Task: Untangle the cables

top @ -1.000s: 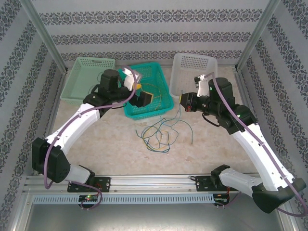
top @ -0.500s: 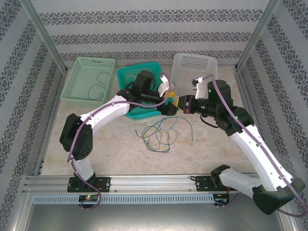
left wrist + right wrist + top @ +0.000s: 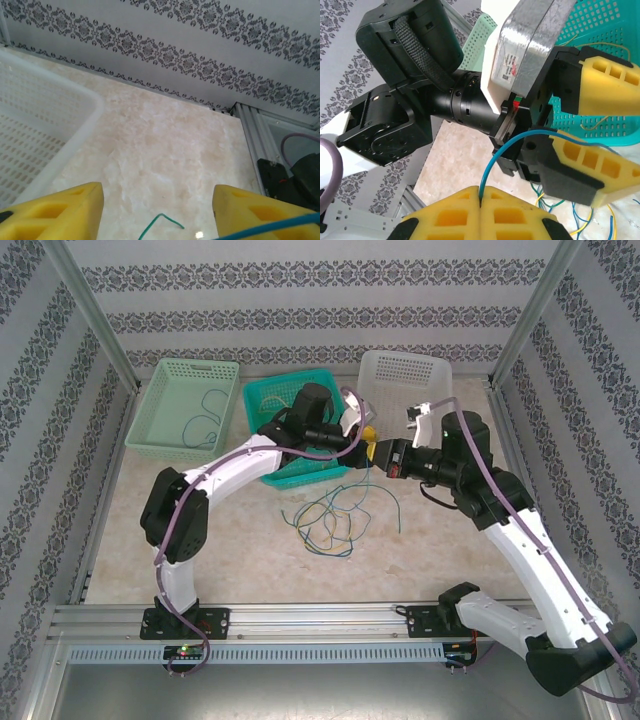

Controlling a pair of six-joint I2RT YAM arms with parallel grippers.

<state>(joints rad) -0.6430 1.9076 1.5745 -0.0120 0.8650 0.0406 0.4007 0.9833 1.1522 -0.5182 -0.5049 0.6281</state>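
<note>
Blue cable — pinched by right gripper, pads shut; left gripper fingers apart — cable between them.

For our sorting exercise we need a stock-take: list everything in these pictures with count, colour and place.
light green basket: one, back left
teal basket: one, back middle
white basket: one, back right
cable tangle: one, blue, green, yellow, on table before teal basket
loose cable: one, bluish, in light green basket
blue cable: one, pinched by right gripper, passing through left gripper
left gripper: one, yellow-fingered, open
right gripper: one, yellow-fingered, shut
</note>
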